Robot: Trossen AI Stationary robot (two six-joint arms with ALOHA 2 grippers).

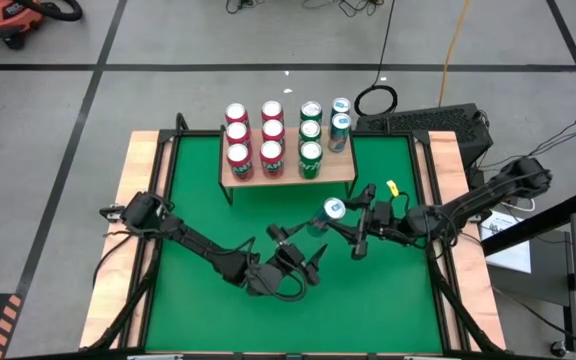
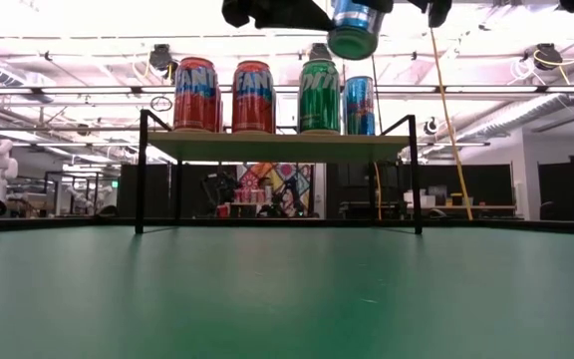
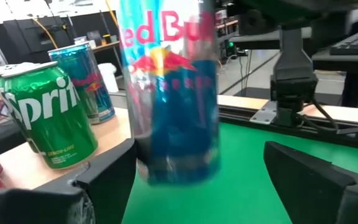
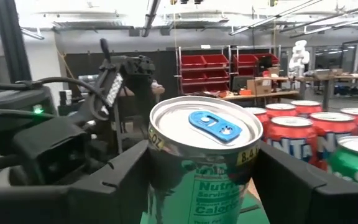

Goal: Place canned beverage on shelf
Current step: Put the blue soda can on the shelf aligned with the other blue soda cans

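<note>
- High view: Red Bull can (image 1: 333,209) is off the shelf (image 1: 290,172), at 5 o'clock from its front edge, above the green table (image 1: 208,210), between both grippers.
- Right gripper (image 1: 348,222) grasps the can; right wrist view shows fingers (image 4: 120,180) against the can's (image 4: 199,168) sides.
- Left gripper (image 1: 308,250) is released; left wrist view shows both fingers (image 3: 303,171) apart from the can (image 3: 173,93).
- Low view alone shows the can (image 2: 355,28) lifted above shelf-top level.
- Shelf carries red Fanta cans (image 1: 238,135), green Sprite cans (image 1: 310,132) and two blue cans (image 1: 340,122).
</note>
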